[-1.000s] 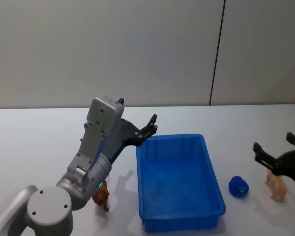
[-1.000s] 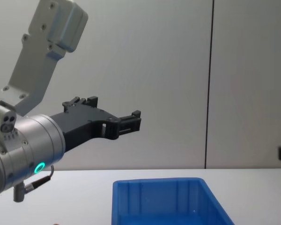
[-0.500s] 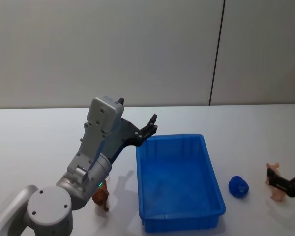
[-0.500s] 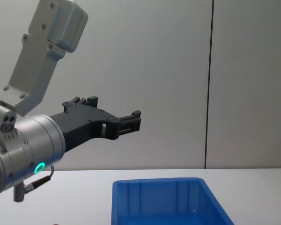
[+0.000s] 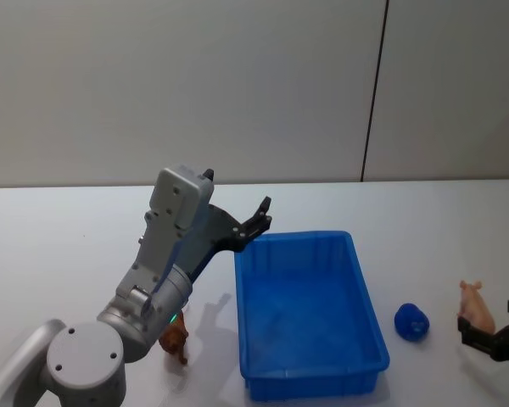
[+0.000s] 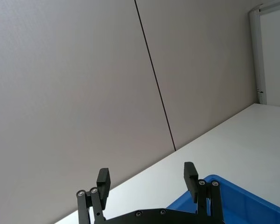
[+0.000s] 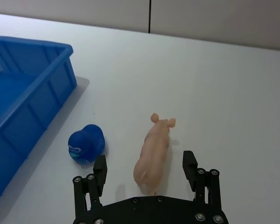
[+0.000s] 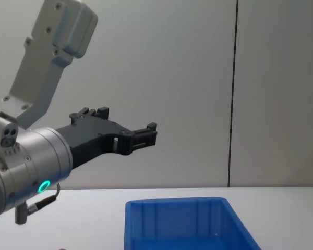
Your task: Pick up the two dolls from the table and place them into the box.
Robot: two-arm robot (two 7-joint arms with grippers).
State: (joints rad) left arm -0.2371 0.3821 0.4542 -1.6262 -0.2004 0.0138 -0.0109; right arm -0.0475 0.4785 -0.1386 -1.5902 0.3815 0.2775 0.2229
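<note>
Now the right gripper (image 7: pixel 144 161) has sunk to the tabletop (image 5: pixel 68 246) right of the box (image 5: pixel 314 236), spread wide around the pig's (image 7: pixel 155 148) rear, poised to grasp. The left gripper (image 5: pixel 263 214) hangs open by the box's far corner.

Soft, even light falls from overhead, bright but not harsh, and the plain white flat tabletop (image 5: pixel 59 254) looks evenly lit. The grey left arm (image 5: pixel 165 254) drops a faint, soft-edged shadow beside the bright blue ribbed plastic bin (image 5: pixel 308 386), whose floor carries a dull sheen; the pale pink pig doll (image 7: pixel 154 156) casts a thin shadow tight against its side
</note>
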